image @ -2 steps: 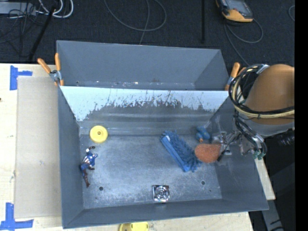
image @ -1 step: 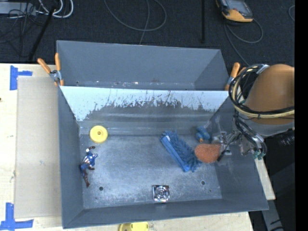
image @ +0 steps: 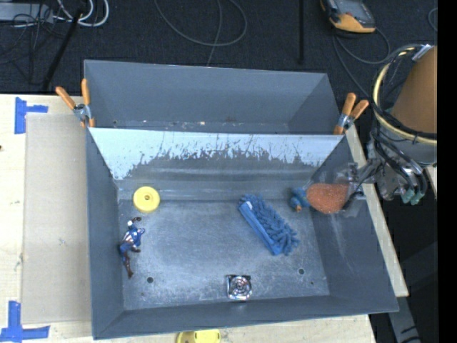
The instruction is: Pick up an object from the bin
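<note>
The gripper [image: 351,186] stood at the right side of the bin [image: 214,106], just above the foot of the right sloping wall, touching or nearly touching a rust-brown fuzzy lump [image: 327,198]. Whether the claw was open, closed or gripping the lump could not be told from this view.

The main risk, as I judged it, was a poor hold. The lump looked soft and sat against the slope, so it could squash, roll downhill or slip free on the lift. A small blue piece [image: 296,200] lay against its left edge and might be dragged along or knocked away. The wall so near the claw also left a chance of scraping metal.

The grey bin held few things, all well apart. A blue brush [image: 268,226] lay slantwise near the middle. A yellow disc [image: 146,199] sat at the far left. A small toy figure [image: 131,243] in blue and red lay nearer on the left. A silvery square piece [image: 238,286] rested at the near edge of the floor.
</note>
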Controlling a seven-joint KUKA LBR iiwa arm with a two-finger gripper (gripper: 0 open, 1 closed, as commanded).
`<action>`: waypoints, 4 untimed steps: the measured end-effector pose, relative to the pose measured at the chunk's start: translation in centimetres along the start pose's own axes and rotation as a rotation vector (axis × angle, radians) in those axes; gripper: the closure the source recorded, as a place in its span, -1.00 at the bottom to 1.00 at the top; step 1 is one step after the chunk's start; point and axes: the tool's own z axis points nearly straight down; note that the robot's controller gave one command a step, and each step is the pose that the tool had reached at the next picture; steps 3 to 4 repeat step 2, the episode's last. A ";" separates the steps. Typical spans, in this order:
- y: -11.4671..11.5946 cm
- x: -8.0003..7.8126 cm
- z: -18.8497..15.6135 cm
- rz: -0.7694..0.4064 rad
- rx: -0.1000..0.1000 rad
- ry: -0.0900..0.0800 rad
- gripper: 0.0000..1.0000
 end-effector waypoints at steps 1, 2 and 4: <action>0.0 0.0 0.0 0.000 0.000 0.000 1.00; 0.6 0.0 -1.4 -0.109 0.000 0.005 1.00; 0.6 0.0 -1.4 -0.109 0.000 0.005 1.00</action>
